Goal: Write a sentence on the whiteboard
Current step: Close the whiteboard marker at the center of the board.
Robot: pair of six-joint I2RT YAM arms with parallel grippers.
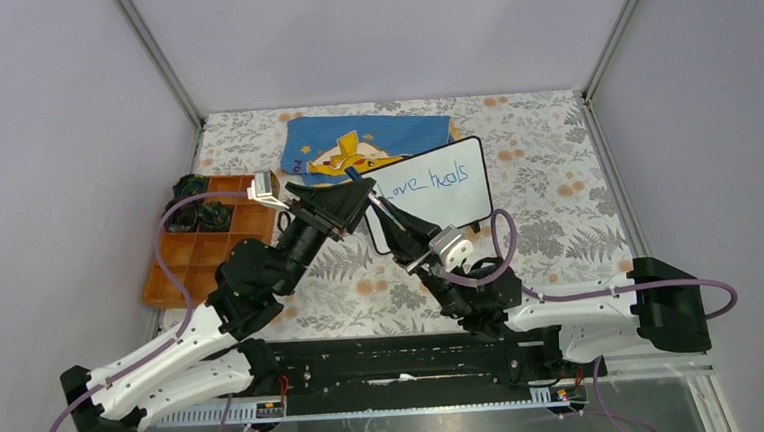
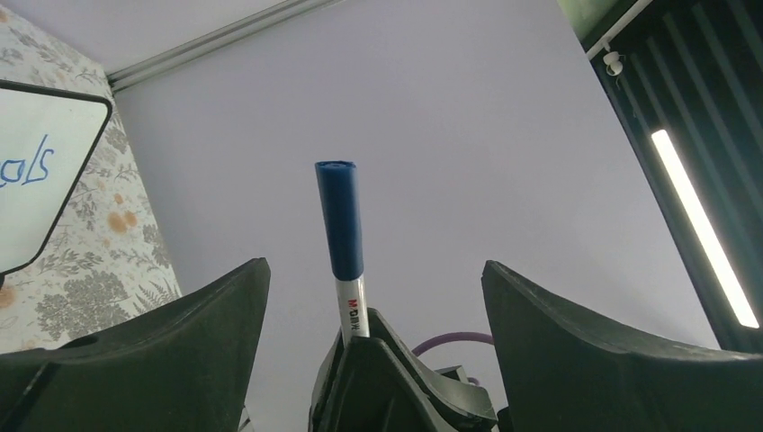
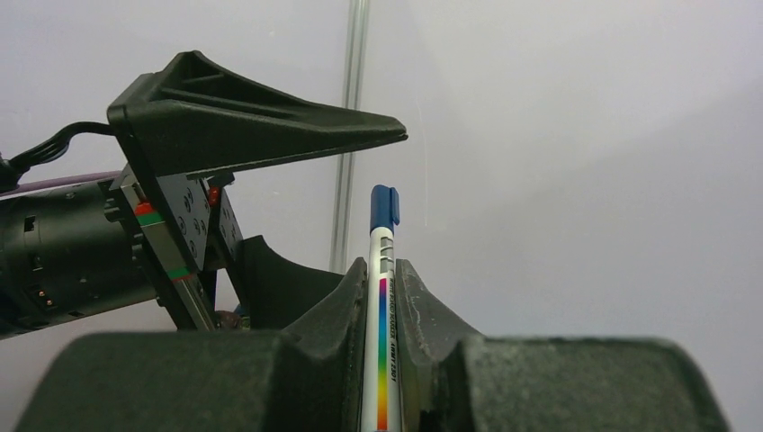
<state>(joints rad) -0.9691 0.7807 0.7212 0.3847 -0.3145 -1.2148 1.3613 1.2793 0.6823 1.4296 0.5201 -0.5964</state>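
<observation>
Backdrop: grey walls on three sides, floral table [image 1: 558, 205] below.
Right jaws: right gripper [image 3: 382, 270] is clamped on the marker [image 2: 340, 225]. The barrel is pinched between both fingers and the capped end sticks out past the tips.
Left jaws: left gripper [image 2: 375, 268] is spread wide, with one finger on each side of the cap [image 3: 383, 205]. In the wrist view neither finger touches it.
Marker axis: runs out of the right jaws and up through the gap between the left fingers. In the right wrist view it lies roughly crosswise to those fingers.
Cap: blue and seated on the tip, so no nib is exposed.
Board [image 1: 458, 206]: just beyond both grippers, propped at a tilt. Part of its near edge is covered by the right gripper in the top view. In the left wrist view it lies off the outer side of the left-hand finger.
Sentence [image 1: 426, 181]: blue, reads "Love heals" on the upper line. Any lower line is hidden behind the arms.
Nearer arm: the right, at the board's corner; the left jaws sit just beside it at the board's left edge.
Stage (judgement): the writing looks finished and the marker is capped.
Next (judgement): the left jaws need to close on the capped end of the marker. The right arm then has to let go of the marker.
Outward: tray [image 1: 152, 290] is well to the left, behind the left arm. Cloth [image 1: 403, 135] lies beyond the board.
</observation>
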